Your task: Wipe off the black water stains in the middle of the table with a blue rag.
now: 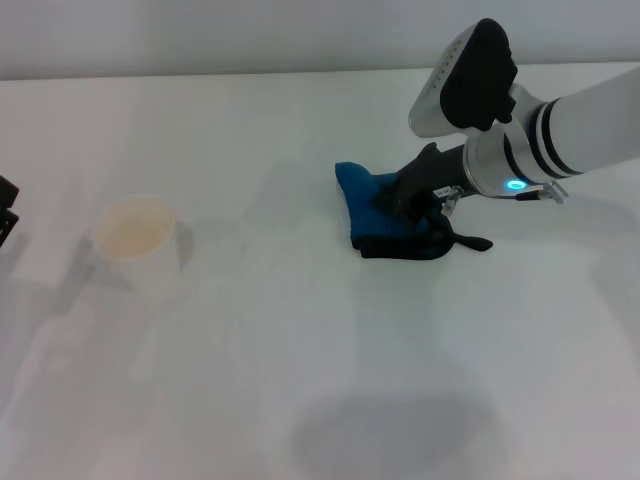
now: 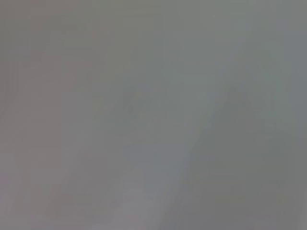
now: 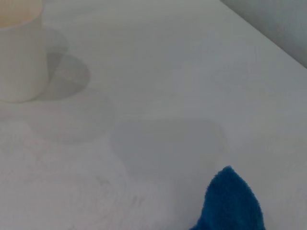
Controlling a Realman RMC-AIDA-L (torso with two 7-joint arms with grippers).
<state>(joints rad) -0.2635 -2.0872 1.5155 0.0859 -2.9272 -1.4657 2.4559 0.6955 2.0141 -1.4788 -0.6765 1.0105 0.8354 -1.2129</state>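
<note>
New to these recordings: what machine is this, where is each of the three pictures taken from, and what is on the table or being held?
It is a two-armed robot. The head view looks down from its head at the white table. The right gripper holds the blue rag. A white paper cup stands apart, toward the robot's left. No dark stain shows. The right wrist view shows the rag's tip and the cup. The left wrist view is plain grey; the left arm sits parked at the edge.
</note>
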